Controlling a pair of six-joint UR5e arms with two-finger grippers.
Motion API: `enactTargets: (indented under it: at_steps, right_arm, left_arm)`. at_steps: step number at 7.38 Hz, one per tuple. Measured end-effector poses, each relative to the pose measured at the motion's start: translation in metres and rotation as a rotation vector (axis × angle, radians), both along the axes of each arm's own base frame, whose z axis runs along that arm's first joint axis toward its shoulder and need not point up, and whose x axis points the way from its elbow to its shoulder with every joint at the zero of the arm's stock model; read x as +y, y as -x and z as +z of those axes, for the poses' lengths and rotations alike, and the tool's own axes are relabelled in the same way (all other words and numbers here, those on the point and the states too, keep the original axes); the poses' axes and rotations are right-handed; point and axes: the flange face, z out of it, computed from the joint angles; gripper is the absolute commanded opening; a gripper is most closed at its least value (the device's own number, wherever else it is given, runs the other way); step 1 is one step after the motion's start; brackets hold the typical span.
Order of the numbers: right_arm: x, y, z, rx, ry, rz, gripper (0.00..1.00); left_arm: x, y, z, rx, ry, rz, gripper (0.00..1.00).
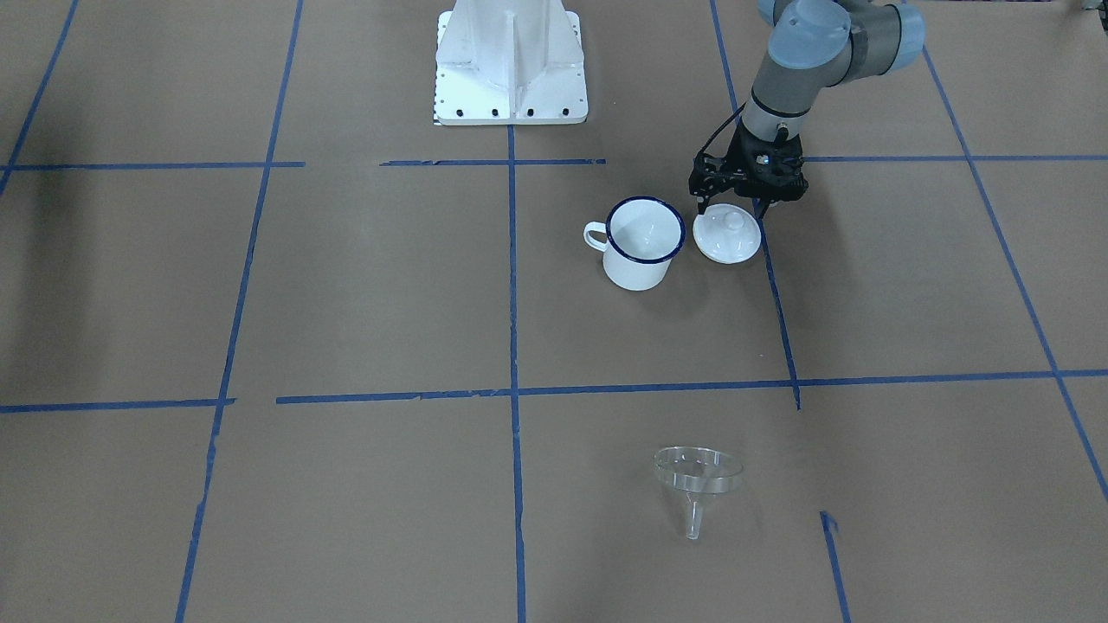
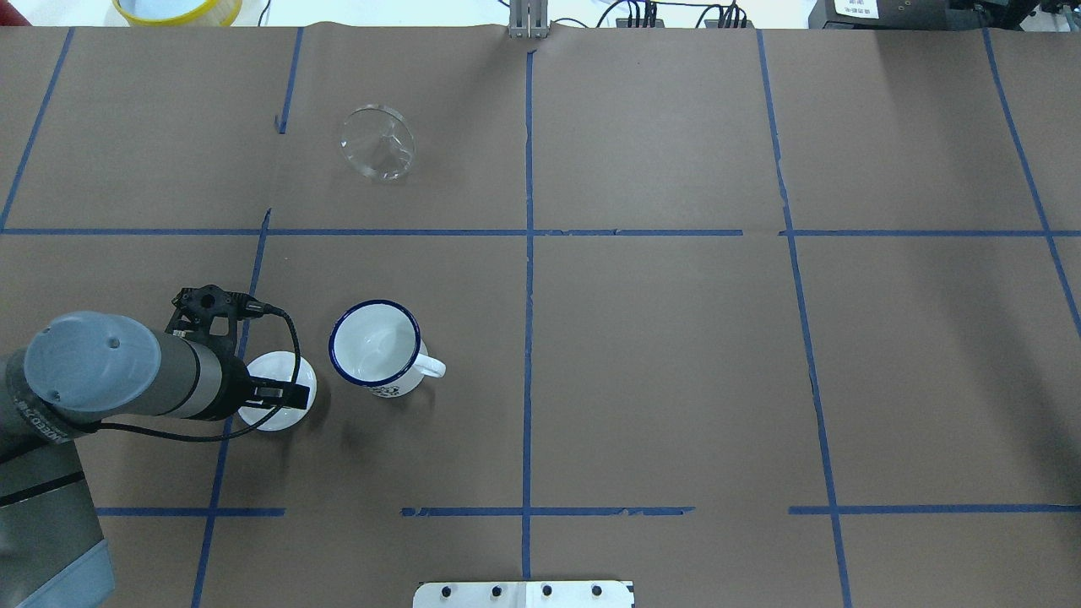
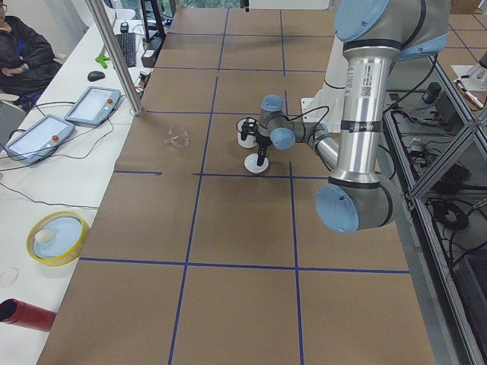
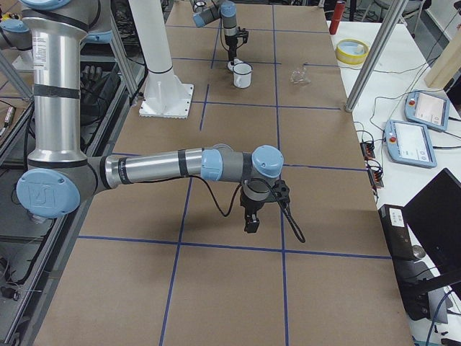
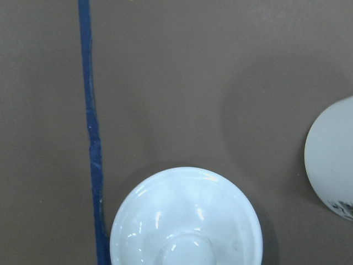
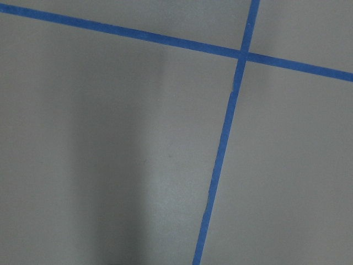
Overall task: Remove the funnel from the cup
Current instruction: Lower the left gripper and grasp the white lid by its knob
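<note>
The clear funnel (image 1: 697,472) lies on its side on the brown table, far from the cup, spout toward the operators' side; it also shows in the overhead view (image 2: 378,142). The cup (image 1: 640,242), a white mug with a dark blue rim, stands upright and empty (image 2: 376,348). My left gripper (image 1: 730,208) hovers just above a white round lid with a knob (image 1: 727,234) beside the cup, its fingers open and spread over the lid's far edge. The left wrist view shows the lid (image 5: 185,221) and the cup's side (image 5: 333,160). My right gripper (image 4: 248,223) shows only in the two side views, low over bare table; I cannot tell its state.
The robot's white base plate (image 1: 511,69) is at the table's near edge. A yellow bowl (image 3: 57,237), a red cylinder (image 3: 27,314) and teach pendants (image 3: 91,103) lie on the side bench. Blue tape lines (image 1: 513,285) grid the table.
</note>
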Motion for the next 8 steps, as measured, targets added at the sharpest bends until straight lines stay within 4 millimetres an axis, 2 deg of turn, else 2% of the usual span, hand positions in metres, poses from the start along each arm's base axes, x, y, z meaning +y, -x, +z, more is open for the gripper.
enactTargets:
  at_steps: [2,4,5,7,8]
  right_arm:
    - [0.0002,0.0,0.0001,0.0,0.0,0.0,1.0]
    - [0.0002,0.0,0.0,0.0,0.0,0.0,1.0]
    - [0.0002,0.0,0.0,0.0,0.0,0.0,1.0]
    - [0.0002,0.0,0.0002,0.0,0.0,0.0,1.0]
    - [0.0002,0.0,0.0003,0.0,0.001,0.0,1.0]
  left_arm:
    - [-0.0016,0.0009,-0.002,0.003,0.0,-0.005,0.93]
    - [-0.0028,0.0004,-0.0001,-0.001,0.002,-0.007,0.88]
    - [-0.0031,0.0002,0.001,-0.003,0.003,-0.008,0.8]
    - [-0.0033,-0.0009,0.0014,-0.004,0.003,-0.007,0.47]
    - [-0.0033,-0.0011,0.0014,-0.004,0.004,-0.007,0.46]
